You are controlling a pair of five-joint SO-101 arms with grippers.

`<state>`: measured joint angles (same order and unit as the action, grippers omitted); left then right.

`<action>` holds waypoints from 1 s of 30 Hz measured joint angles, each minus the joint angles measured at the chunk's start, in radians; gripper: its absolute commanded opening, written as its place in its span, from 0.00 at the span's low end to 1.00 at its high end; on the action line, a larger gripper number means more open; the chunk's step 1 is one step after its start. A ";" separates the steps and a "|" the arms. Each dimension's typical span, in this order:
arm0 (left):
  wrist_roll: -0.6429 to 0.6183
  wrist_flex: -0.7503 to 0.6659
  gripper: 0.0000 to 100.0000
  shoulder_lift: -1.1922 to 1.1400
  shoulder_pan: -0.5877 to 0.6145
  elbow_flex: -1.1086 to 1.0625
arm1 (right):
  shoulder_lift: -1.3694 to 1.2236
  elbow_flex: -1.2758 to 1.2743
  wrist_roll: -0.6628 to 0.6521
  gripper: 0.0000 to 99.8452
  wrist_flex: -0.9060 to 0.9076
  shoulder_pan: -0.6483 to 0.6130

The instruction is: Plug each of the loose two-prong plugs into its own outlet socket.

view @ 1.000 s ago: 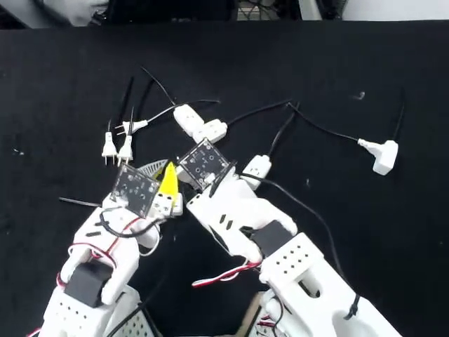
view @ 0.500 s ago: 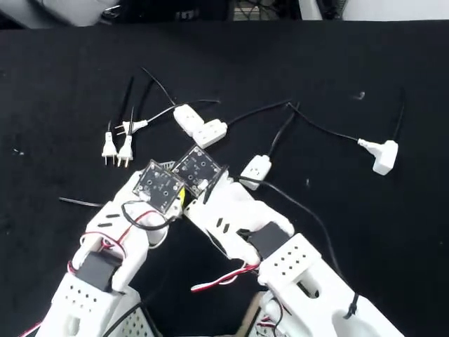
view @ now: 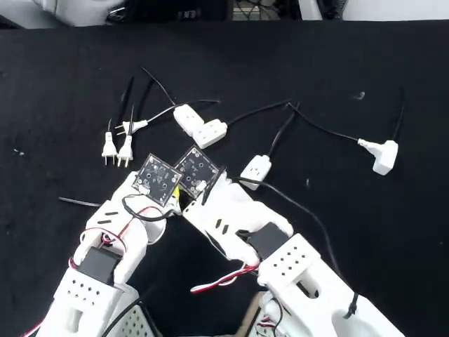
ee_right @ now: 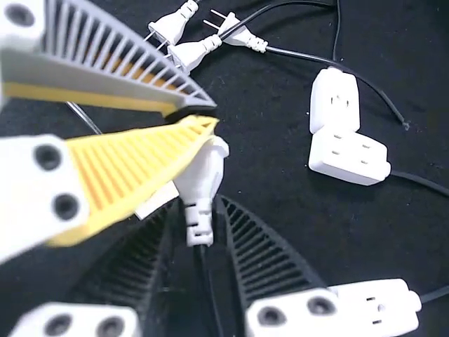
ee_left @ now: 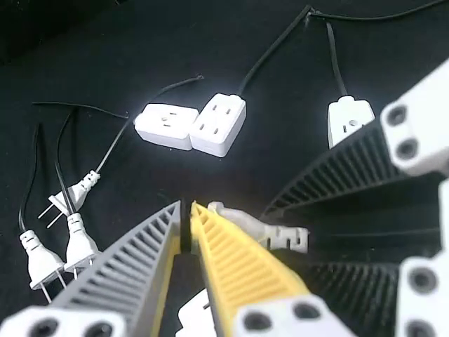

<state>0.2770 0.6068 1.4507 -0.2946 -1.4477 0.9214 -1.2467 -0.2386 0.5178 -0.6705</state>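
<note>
My right gripper (ee_right: 200,205) is shut on a white two-prong plug (ee_right: 202,175), its black fingers (ee_right: 256,253) clamping the plug's body. My left gripper (ee_left: 186,209), with one grey and one yellow finger (ee_left: 231,260), is shut, its tips right against the head of that plug (ee_left: 259,228); the prongs are hidden. In the high view both wrists meet mid-table, left arm (view: 119,232) beside right arm (view: 238,217). Two white outlets (view: 200,125) lie joined beyond them, a third outlet (view: 256,168) to the right. Three loose plugs (view: 119,144) lie at the left.
A flat white angled plug (view: 382,156) on a thin black cord lies far right. Black cords (view: 309,123) run across the dark table (view: 63,63) between the outlets. A short black wire (view: 77,202) lies by the left arm.
The left arm has sunk a little, its gripper still close to the right gripper; its yellow finger, plain a second ago, is now under the wrist board. The right arm shifted slightly left.
</note>
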 measured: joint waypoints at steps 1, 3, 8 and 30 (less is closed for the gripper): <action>0.000 0.000 0.03 0.000 0.000 -0.006 | 0.000 0.000 0.000 0.01 0.000 0.003; 0.002 0.000 0.03 0.000 0.000 -0.020 | 0.000 0.000 0.000 0.01 0.000 0.005; 0.000 0.000 0.03 -0.006 0.000 -0.026 | 0.000 0.000 0.000 0.01 0.000 0.018; 0.000 0.000 0.03 -0.014 0.144 -0.009 | 0.000 0.000 0.000 0.01 0.000 0.021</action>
<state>0.2770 0.6068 1.4369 -0.1504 -1.4569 0.9214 -1.2467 -0.2386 0.5178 -0.6490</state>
